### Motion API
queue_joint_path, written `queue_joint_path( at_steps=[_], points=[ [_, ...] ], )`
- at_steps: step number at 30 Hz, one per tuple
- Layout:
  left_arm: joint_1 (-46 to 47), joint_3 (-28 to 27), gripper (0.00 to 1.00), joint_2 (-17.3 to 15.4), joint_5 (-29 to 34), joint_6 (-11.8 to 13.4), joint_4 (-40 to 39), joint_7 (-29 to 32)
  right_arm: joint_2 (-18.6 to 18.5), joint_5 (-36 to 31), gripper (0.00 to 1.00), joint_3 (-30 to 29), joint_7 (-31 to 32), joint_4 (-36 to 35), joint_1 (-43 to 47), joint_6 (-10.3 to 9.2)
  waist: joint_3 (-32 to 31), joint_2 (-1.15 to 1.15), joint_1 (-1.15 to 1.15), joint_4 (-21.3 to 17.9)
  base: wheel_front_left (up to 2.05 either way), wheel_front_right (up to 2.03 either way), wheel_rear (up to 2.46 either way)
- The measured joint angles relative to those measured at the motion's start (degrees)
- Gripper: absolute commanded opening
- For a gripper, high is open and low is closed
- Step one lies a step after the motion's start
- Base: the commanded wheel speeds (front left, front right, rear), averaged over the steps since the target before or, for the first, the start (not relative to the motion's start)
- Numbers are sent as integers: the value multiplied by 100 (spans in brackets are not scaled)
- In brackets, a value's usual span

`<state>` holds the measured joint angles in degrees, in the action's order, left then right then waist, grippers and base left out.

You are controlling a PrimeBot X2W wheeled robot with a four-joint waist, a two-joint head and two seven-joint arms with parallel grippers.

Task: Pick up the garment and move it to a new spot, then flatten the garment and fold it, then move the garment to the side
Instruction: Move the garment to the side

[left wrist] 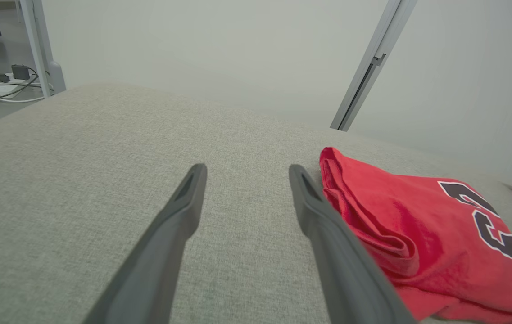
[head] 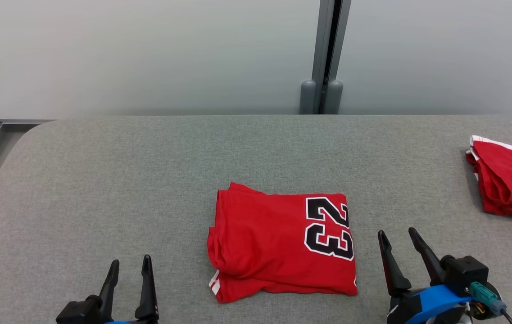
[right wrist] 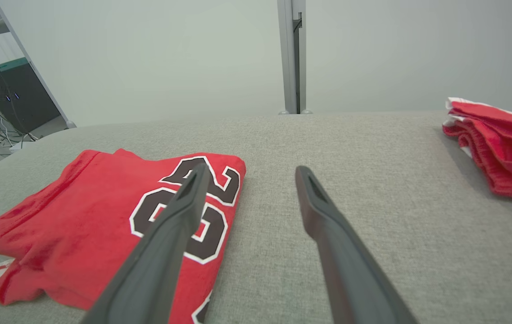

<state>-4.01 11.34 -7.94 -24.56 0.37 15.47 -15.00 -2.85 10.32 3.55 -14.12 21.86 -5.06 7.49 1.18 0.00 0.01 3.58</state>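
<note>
While both end effectors [head: 131, 259] [head: 396, 231] gape empty, a rectangular folded jersey [head: 274, 243] rests on coarse-woven upholstery [head: 147, 180].

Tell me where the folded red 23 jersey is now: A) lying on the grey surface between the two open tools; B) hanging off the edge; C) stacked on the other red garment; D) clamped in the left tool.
A: the jersey lies on the grey surface, left tool and right tool open either side.
</note>
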Motion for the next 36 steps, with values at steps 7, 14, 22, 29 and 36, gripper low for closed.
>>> queue_joint_path(
  at_steps=[7,14,22,29,36],
  points=[
    [62,-42,100,44,48,-41,22,0,0,-98,100,-105,178,38,-130,0,60,0,0,51,0,0,0],
    [206,-85,100,63,145,-71,-15,0,0,-568,100,-333,1568,54,-950,0,209,0,0,199,0,0,0],
    [292,-131,100,149,181,-77,-19,0,1,-479,100,-359,3330,481,-1442,0,337,0,0,507,0,0,0],
    [298,-236,100,211,194,-113,-13,0,4,-202,100,-538,3931,876,-1444,0,481,0,0,791,0,0,0],
    [310,-310,100,267,287,-143,-44,0,-7,62,44,-591,4019,1273,-1705,0,611,0,-1,898,0,0,0]
  ],
)
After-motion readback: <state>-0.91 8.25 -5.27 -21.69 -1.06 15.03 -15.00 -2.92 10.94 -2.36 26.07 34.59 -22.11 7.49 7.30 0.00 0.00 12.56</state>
